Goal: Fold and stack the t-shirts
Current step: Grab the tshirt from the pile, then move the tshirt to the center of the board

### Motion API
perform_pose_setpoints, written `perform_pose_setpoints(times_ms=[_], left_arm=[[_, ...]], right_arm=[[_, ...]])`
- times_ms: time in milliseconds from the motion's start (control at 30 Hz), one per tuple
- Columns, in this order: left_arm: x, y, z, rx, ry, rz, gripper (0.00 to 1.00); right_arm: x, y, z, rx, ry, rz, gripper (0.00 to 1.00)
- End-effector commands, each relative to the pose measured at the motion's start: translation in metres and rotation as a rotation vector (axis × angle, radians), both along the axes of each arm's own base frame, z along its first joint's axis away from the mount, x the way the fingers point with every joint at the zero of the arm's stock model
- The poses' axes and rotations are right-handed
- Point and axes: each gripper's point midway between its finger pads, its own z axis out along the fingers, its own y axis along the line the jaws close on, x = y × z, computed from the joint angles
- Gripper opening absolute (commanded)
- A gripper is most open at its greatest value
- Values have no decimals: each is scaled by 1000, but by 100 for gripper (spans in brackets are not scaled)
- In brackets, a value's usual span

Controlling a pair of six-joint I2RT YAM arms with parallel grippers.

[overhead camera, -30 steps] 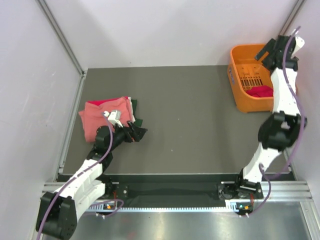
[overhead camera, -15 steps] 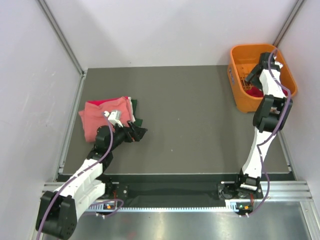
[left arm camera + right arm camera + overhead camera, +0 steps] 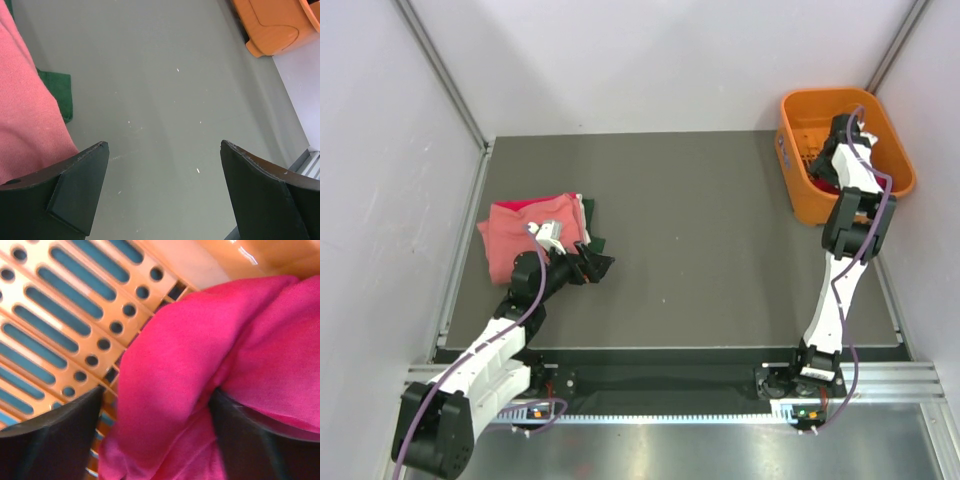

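Now the right gripper (image 3: 156,400) sits deeper in the orange basket (image 3: 798,200) than half a second ago, jaws spread astride a fold of the crimson t-shirt (image 3: 210,335). The left gripper (image 3: 165,147) has not moved. It is spread wide beside the salmon t-shirt (image 3: 25,115), which lies over the green t-shirt (image 3: 59,92) on the table (image 3: 160,65).

- A pink t-shirt (image 3: 518,238) lies folded on the left side of the gray counter (image 3: 720,250).
- A dark green t-shirt (image 3: 589,216) peeks out from under its right edge.
- The left pincer (image 3: 594,264) is at the near right corner of this pile.
- An orange basket (image 3: 788,160) stands in the far right corner.
- The right arm (image 3: 842,270) reaches down into the basket.
- The right pincer (image 3: 828,165) is down by a red t-shirt (image 3: 823,184).
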Motion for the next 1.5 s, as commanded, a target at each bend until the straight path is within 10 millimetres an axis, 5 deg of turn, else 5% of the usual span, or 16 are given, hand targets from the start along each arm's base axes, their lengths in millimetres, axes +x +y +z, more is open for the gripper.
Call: perform_pose_setpoints(times_ms=[0,33,67,167,533,800,933,1100,1200,1233,1300,1467], left_arm=[[5,-3,21,-21,-57,-2,97],[5,-2,21,-20,-56,0,98],[5,-2,21,-20,-58,3,98],[5,-2,21,-20,-59,3,98],[5,-3,22,-27,-58,-3,98],[4,-3,23,-28,-59,-5,98],[5,-3,24,-24,-64,-3,98],[5,-2,23,-22,-60,0,97],[5,-2,21,-20,-58,0,97],[5,-2,22,-20,-59,1,97],[5,-2,22,-17,-61,4,97],[5,0,23,-12,-64,10,97]], right_arm=[[-16,2,-41,37,100,26,78],[-15,2,-29,31,78,26,70],[-19,4,-25,28,82,34,46],[-28,6,2,-17,63,43,0],[-56,18,114,-107,-69,112,0],[-63,31,175,-108,-194,157,0],[-61,50,239,-99,-334,223,0],[-71,103,324,-108,-523,377,0],[-84,147,380,-148,-660,493,0],[-89,176,396,-141,-707,565,0],[-103,198,430,-153,-805,621,0],[-131,246,468,-60,-949,774,0]])
